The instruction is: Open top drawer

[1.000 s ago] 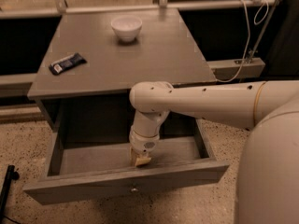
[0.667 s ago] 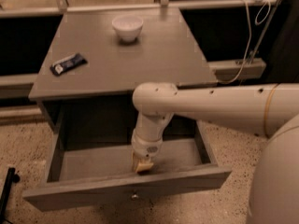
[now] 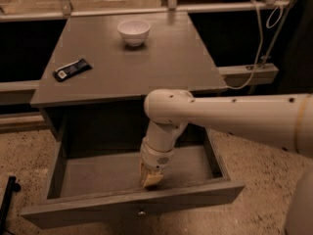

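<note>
The grey top drawer (image 3: 132, 199) is pulled far out of the grey cabinet, and its inside is bare. Its small round metal knob (image 3: 141, 212) shows at the centre of the front panel. My gripper (image 3: 151, 180) points down inside the drawer, right behind the front panel, just above the knob. My white arm reaches in from the right.
On the cabinet top (image 3: 146, 67) stand a white bowl (image 3: 134, 31) at the back and a dark snack bar (image 3: 72, 69) at the left. A white cable (image 3: 254, 43) hangs at the right by a low ledge. Speckled floor lies around the drawer.
The drawer has slid further out toward the camera. My gripper has stayed at its front panel and moved with it.
</note>
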Robot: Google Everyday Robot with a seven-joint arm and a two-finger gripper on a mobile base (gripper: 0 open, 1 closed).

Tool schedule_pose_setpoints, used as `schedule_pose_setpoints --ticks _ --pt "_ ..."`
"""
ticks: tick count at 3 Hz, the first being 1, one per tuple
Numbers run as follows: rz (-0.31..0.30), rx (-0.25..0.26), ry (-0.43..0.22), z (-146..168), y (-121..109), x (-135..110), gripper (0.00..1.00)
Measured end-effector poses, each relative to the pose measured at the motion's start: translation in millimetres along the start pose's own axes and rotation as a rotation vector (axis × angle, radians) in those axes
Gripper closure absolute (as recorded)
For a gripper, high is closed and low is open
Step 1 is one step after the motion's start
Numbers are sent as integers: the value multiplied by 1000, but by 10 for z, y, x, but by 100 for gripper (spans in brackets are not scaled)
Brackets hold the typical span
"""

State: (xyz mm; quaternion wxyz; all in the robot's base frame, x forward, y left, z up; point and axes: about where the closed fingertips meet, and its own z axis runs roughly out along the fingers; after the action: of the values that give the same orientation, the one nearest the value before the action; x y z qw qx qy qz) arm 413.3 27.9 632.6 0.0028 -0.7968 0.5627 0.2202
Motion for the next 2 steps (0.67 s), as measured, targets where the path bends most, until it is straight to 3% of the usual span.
schedule_pose_setpoints --ticks 1,2 --pt "-38 67 -51 -125 303 -129 100" --pt "-23 310 -95 -961 950 74 100"
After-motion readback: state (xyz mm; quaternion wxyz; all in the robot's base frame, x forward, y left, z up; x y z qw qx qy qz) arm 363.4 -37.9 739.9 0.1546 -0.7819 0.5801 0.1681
